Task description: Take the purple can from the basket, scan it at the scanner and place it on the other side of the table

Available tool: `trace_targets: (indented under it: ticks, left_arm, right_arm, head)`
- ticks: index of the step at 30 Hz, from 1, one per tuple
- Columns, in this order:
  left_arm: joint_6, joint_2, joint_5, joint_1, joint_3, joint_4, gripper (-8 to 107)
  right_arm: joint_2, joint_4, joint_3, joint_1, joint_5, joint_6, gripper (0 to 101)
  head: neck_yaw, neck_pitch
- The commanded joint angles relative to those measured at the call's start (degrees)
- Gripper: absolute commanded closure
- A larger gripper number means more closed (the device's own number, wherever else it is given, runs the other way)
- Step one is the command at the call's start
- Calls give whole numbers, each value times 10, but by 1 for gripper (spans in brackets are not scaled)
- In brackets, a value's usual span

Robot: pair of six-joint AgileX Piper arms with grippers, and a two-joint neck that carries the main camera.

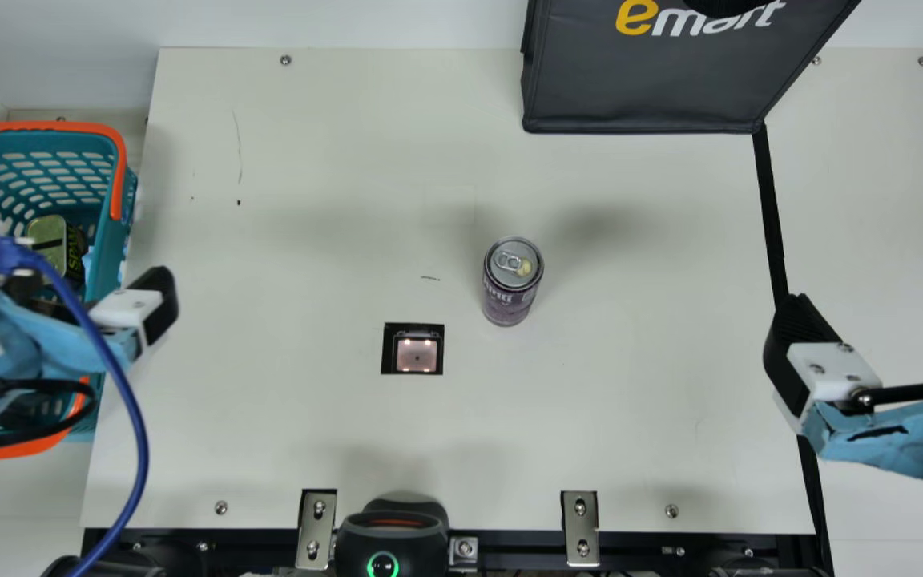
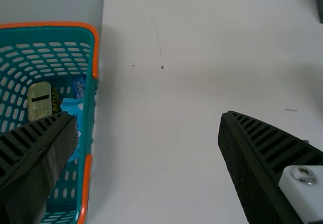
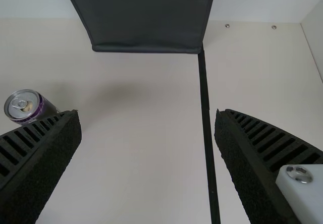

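The purple can (image 1: pixel 509 292) stands upright on the table, right of and a bit behind the scanner window (image 1: pixel 417 354). My left gripper (image 1: pixel 105 308) is over the teal basket (image 1: pixel 131 208) and the table's left edge, far from the can; in the left wrist view the left gripper (image 2: pixel 146 133) is open, its fingers wide apart. At the table's right side is my right gripper (image 1: pixel 870 308). The right wrist view has the right gripper (image 3: pixel 147 128) open with nothing between its fingers, and the can (image 3: pixel 25 105) upright beyond one finger.
A dark bag (image 1: pixel 646 88) stands at the back right. Inside the basket lie a gold tin (image 1: pixel 46 236) and, in the left wrist view, a blue packet (image 2: pixel 73 110). A black strip (image 1: pixel 767 200) runs down the right side. A black device (image 1: pixel 391 537) sits at the front edge.
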Motion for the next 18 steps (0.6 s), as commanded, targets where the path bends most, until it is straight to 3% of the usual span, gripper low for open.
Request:
trace_targets:
  ticks: [1,8,18]
  left_arm:
    - [0,0,0,0,0,0,9]
    - [6,0,4,18,0,-2,9]
    - [6,0,4,18,0,-2,9]
  right_arm:
    - [0,0,0,0,0,0,6]
    - [17,13,1,40,2,-12,6]
    - [73,83,18,138,4,-99,6]
  head:
    - [0,-17]
    - [0,-17]
    - [0,-17]
